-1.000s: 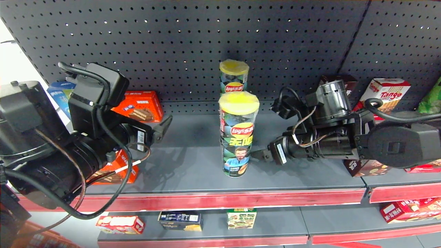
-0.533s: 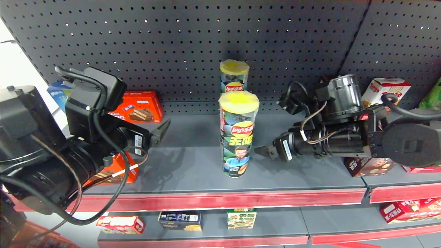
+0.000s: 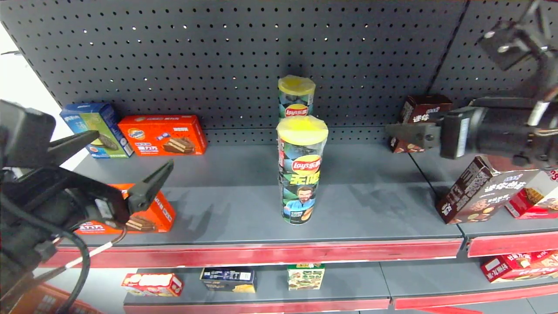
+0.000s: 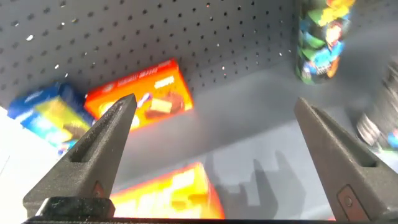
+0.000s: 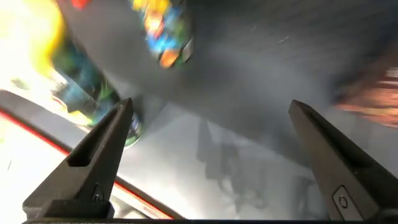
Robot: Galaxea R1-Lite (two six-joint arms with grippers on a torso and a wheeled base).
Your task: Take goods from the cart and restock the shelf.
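Could tip the front chip can [image 3: 301, 170] with a careless swing of either tool. Tall, narrow, upright near the lip of the shelf [image 3: 244, 209] at frame centre, directly in front of the rear can [image 3: 296, 97]. Once toppled, likely to roll off the edge. Could also snag the orange box [image 3: 152, 213] close by the left tool [image 3: 130, 152], or nudge the brown box [image 3: 479, 187] leaning at lower right below the right tool [image 3: 394, 131].

Left tool at lower left, held low, angled toward centre, spread wide, gripping nothing. Right tool at upper right, roughly level, pointing left, well apart from the cans. From the wrist, spread wide too, and empty. No goods in hand, so probably due for another fetch from the cart.
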